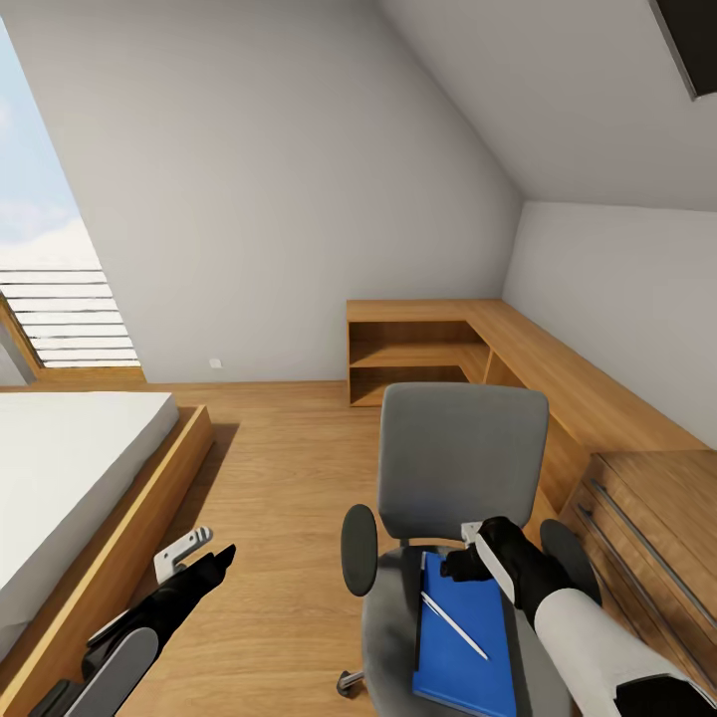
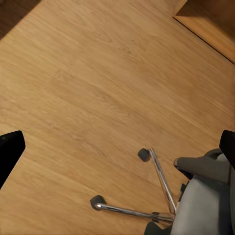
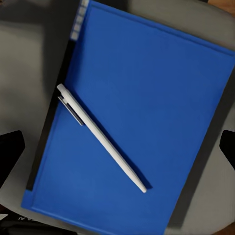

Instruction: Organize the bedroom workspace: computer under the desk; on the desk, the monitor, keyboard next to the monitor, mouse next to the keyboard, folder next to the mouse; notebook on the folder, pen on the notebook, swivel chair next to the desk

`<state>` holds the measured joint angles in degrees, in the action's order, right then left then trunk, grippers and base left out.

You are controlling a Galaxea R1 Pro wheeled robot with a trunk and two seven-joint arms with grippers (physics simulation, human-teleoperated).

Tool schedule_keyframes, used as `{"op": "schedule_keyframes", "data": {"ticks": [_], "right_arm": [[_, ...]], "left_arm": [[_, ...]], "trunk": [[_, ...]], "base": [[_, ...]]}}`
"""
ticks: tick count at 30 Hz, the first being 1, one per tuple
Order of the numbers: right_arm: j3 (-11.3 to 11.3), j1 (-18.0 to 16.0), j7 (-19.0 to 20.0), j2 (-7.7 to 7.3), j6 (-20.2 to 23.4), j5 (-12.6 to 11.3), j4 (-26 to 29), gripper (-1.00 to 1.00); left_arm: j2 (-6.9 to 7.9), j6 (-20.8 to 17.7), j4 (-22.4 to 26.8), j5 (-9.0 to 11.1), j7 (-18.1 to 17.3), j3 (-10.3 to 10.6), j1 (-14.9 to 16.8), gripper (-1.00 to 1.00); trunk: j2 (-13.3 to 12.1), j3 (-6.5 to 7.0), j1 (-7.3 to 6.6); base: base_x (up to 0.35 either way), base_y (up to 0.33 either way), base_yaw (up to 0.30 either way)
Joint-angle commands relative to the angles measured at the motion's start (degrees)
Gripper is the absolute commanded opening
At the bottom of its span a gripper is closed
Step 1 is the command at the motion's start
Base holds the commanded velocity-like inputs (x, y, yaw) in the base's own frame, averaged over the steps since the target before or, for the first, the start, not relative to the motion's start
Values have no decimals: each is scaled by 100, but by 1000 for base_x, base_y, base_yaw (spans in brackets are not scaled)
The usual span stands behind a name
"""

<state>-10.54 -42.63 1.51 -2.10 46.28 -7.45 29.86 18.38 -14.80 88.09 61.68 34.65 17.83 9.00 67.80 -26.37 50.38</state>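
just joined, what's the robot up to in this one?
The right gripper hovers open over the swivel chair seat, above a blue flat item with the pen lying diagonally on it. Nothing is gripped yet. The left gripper hangs open over bare wood floor beside the chair.

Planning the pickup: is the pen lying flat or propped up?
Flat: the pen lies along the blue folder on the swivel chair.

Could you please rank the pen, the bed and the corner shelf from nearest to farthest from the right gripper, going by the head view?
1. The pen, on the blue cover just below the right gripper.
2. The bed, across the floor, left.
3. The corner shelf, against the far wall.
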Motion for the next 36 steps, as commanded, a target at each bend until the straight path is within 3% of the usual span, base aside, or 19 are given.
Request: {"op": "schedule_keyframes", "data": {"ticks": [1, 27, 36], "right_arm": [[-47, -3, -18, -8, 22, -56, 4, 100], [-53, 0, -19, 7, 12, -64, -24, 100], [-55, 0, -20, 23, 12, -63, -31, 100]], "left_arm": [[5, -7, 10, 28, 41, 9, 5, 100], [5, -6, 24, 36, 48, 36, 5, 100], [7, -13, 17, 37, 50, 36, 5, 100]], "trunk": [[4, -6, 0], [1047, -473, 571], [1368, -623, 747]], "base": [[0, 0, 0], [0, 0, 0], [0, 0, 170]]}}
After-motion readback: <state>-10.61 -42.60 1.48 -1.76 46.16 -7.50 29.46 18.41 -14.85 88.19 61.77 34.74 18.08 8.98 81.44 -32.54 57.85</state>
